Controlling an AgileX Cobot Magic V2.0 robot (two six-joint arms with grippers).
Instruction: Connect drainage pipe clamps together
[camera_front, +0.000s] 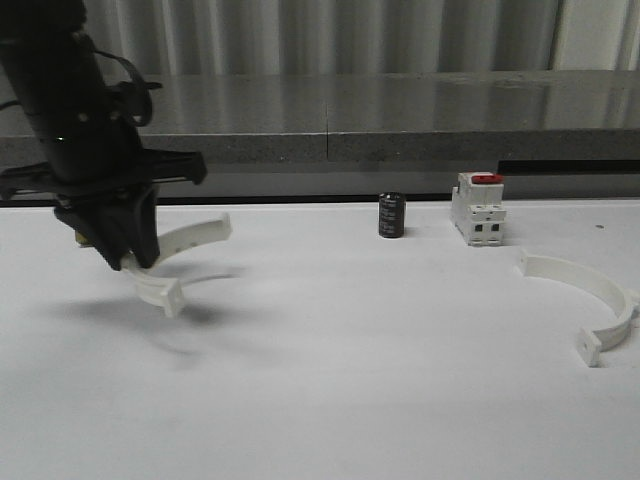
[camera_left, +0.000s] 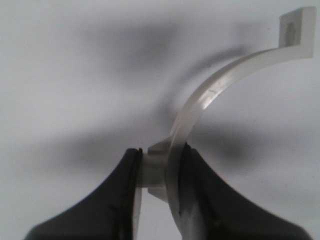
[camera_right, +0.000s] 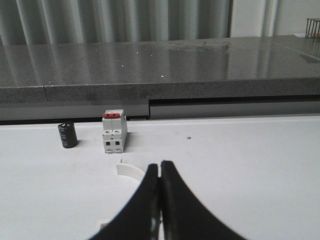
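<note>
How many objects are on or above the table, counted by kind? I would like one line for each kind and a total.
White half-ring pipe clamps: 2, one held in the left gripper as clamp, one lying on the table at the right
White breaker with red switch: 1
Small black cylinder: 1
Partly hidden yellow object: 1
Total: 5

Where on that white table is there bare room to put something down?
The widest bare patch is the table's middle and near side, between the held clamp in the left gripper and the lying clamp. It is more crowded at the back, around the black cylinder and breaker.
</note>
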